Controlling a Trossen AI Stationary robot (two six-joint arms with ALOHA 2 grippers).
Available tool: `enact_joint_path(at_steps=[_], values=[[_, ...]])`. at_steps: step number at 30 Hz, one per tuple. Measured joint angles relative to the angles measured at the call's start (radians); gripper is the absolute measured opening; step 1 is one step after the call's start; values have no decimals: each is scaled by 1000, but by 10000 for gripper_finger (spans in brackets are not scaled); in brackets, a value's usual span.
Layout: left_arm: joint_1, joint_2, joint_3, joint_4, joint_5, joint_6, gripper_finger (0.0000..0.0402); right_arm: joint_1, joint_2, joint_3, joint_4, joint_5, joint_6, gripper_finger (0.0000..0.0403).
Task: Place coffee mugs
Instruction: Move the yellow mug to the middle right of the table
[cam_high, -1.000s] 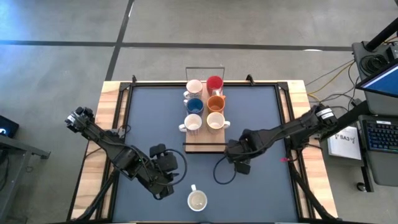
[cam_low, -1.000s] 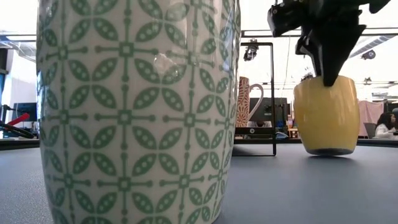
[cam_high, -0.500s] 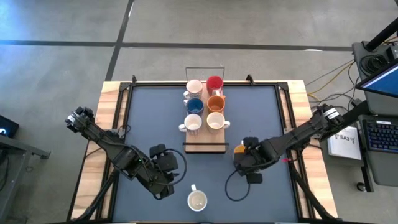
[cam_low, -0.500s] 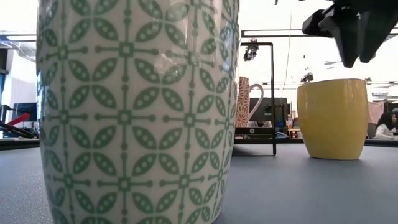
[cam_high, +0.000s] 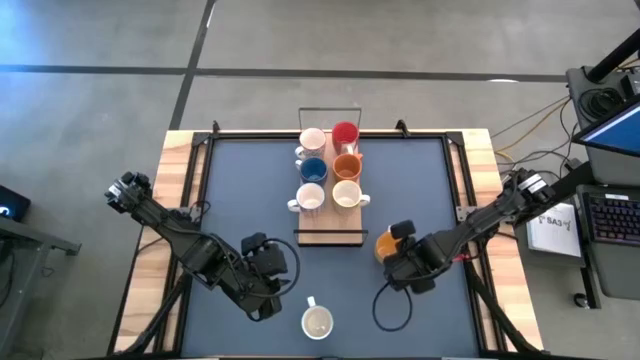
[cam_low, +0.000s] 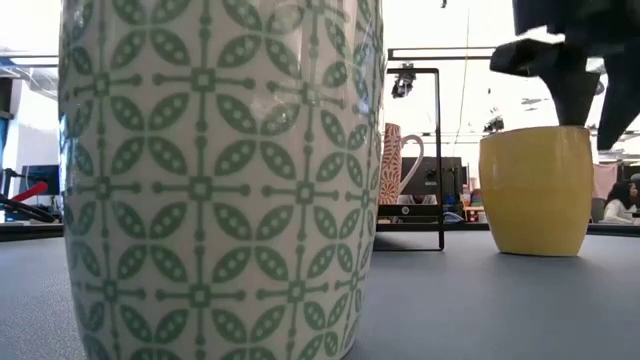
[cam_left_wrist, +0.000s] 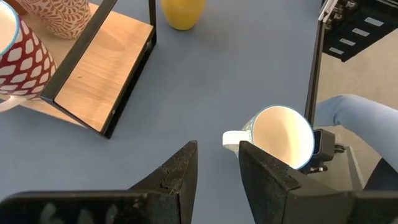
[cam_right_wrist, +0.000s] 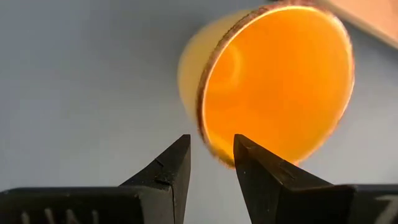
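I have let go of the orange-yellow mug (cam_high: 388, 241): a second ago my right gripper (cam_high: 410, 272) carried it just off the table, and now it stands on the blue table (cam_high: 250, 190) beside the near end of the wooden tray (cam_high: 330, 237), with my fingers apart and drawn back clear of its rim. My left gripper (cam_left_wrist: 217, 171) waits with fingers apart near the patterned white mug (cam_high: 317, 321), unmoved. With 6 mugs (cam_high: 329, 167) on the tray, I judge these 2 remain.

Eight mugs: six on one wooden tray (cam_high: 329, 237), one yellow-orange mug (cam_high: 387, 243), one green-patterned mug (cam_high: 317, 321); two end effectors
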Motion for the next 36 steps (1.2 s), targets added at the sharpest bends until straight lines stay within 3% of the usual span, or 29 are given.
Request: enact_joint_path(at_steps=[5,12,15,23,30,36], values=[[0,0,0,6,-4,-1,100,0,0,-48,4,-6,11,95],[1,0,0,6,-7,-1,100,0,1,-50,-2,-41,54,16],[1,0,0,5,-8,1,100,-4,1,-18,0,-56,105,14],[3,0,0,6,-10,6,100,-73,1,46,-3,-242,290,14],[3,-1,-8,23,-9,6,100,-168,1,22,-78,-243,415,14],[3,26,-9,26,-5,4,100,-202,1,0,-67,-287,393,13]])
